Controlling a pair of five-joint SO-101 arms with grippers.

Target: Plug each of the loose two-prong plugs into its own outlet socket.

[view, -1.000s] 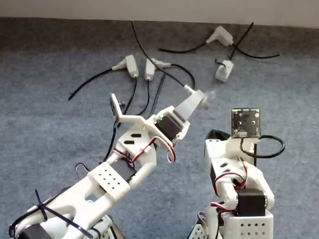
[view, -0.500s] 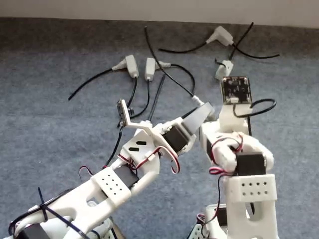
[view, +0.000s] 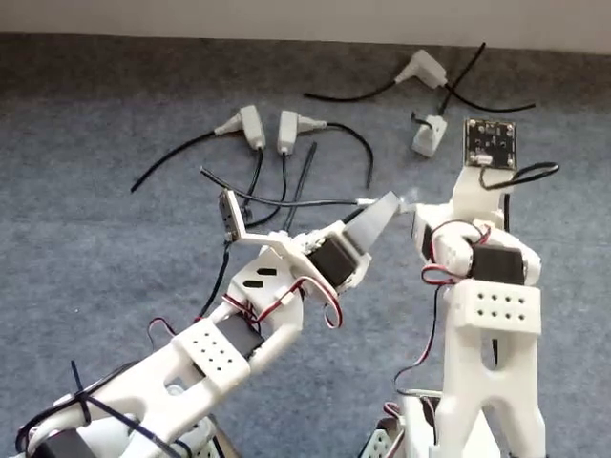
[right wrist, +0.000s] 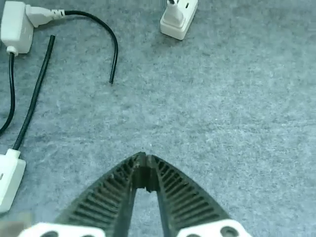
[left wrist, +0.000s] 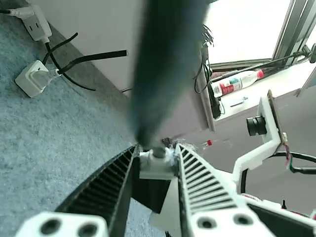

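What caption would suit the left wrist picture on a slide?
Left tool clamps a white plug, black cord trailing toward the camera, over grey carpet.

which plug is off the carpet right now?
The plug clamped in the left pincer, with its black cord trailing off sideways. The other plugs all lie on the carpet.

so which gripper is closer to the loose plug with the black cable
Left. The left gripper is shut on the plug; the right gripper is shut on nothing over the carpet, apart from it.
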